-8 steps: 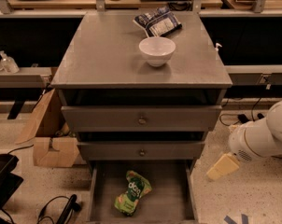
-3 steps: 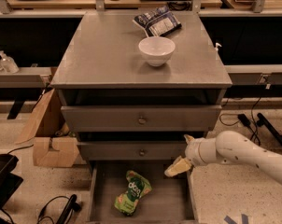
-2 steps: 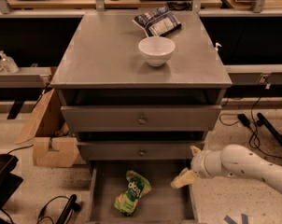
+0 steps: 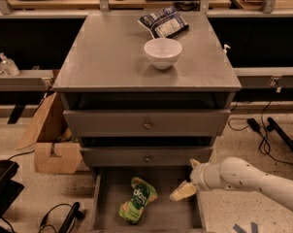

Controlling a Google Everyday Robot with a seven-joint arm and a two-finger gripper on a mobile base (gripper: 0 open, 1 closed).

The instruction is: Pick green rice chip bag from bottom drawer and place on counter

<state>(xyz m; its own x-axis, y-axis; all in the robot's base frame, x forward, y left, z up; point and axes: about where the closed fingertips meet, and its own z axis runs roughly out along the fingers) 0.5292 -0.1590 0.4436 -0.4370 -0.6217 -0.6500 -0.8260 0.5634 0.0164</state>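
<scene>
We are holding our gripper (image 4: 184, 191) in the drawer (image 4: 171, 215); the green bag (image 4: 138, 200), lying front-to-back, is sitting left. The gripper is open.

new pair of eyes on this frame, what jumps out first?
The bright green chip bag lying on the floor of the open bottom drawer stands out most. Next is the white arm at the lower right, with its gripper over the drawer's right side, apart from the bag. Up on the counter, a white bowl sits in front of a dark blue-and-white snack bag.
</scene>
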